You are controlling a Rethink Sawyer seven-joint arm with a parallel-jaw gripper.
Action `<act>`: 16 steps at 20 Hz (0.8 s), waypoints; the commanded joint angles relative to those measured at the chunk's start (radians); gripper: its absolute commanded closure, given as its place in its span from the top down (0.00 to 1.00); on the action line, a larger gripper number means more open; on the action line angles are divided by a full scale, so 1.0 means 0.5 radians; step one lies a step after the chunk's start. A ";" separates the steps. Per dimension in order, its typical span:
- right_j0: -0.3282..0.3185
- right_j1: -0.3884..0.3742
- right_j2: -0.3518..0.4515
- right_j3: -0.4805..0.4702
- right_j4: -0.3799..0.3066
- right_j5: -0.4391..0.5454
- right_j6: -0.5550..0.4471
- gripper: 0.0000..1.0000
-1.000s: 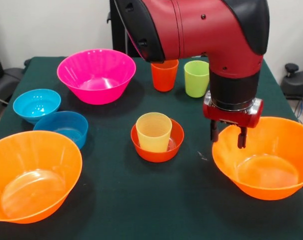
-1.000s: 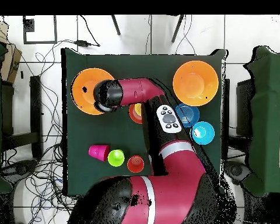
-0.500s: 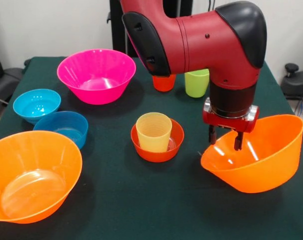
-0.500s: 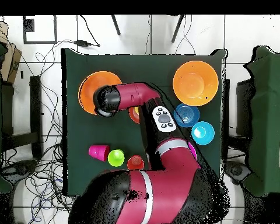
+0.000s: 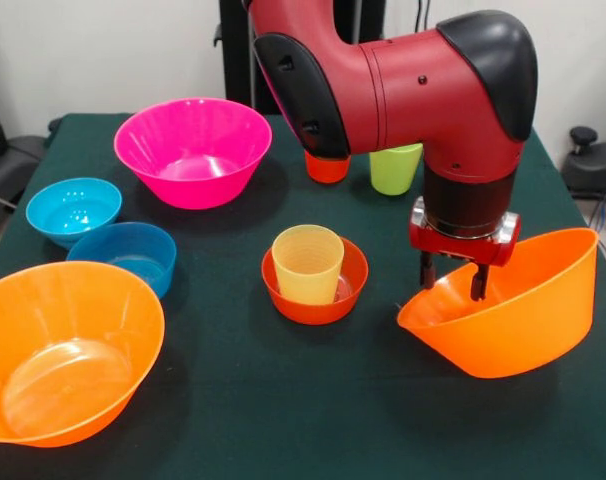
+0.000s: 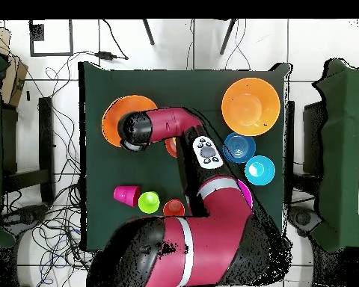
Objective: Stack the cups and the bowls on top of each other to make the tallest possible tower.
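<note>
One large orange bowl tipped up by the gripper, fingers open at the rim's robot-side edge, one fingertip inside the wall and one outside. Tilted steeply in the front view, edge at the fingers low and opposite rim raised toward the picture's right; whether its base is clear of the green table cannot be told. Directly below and to the right of the gripper in that view, so any carry swings the bulk of the bowl out on the side away from the middle of the table. Nearest neighbour: small red-orange bowl with the ribbed pale yellow cup standing upright in it, just to the left and apart from the tilted bowl. Farther left, second large orange bowl at the near corner, darker blue bowl and light blue bowl close together, and magenta pink bowl behind them. Lime green cup and orange cup at the far side, half hidden by the arm; red-pink cup seen only from overhead, beside the green one. No carry yet toward a base for the tower, most likely the other wide bowl. Open cloth between tilted bowl and that bowl along the near edge; main risk, slipping from a one-edge pinch or brushing the cup-in-bowl pair.
</note>
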 commanded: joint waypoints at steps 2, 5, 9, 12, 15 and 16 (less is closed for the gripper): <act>0.039 0.002 0.090 -0.037 -0.111 -0.087 -0.258 1.00; 0.067 -0.064 0.041 -0.054 -0.093 0.008 -0.206 1.00; 0.106 -0.167 -0.009 -0.090 -0.062 0.182 -0.173 1.00; 0.129 -0.204 -0.038 -0.100 -0.058 0.218 -0.143 1.00; 0.140 -0.225 -0.057 -0.100 -0.047 0.246 -0.117 1.00; 0.134 -0.232 -0.051 -0.098 -0.037 0.262 -0.126 1.00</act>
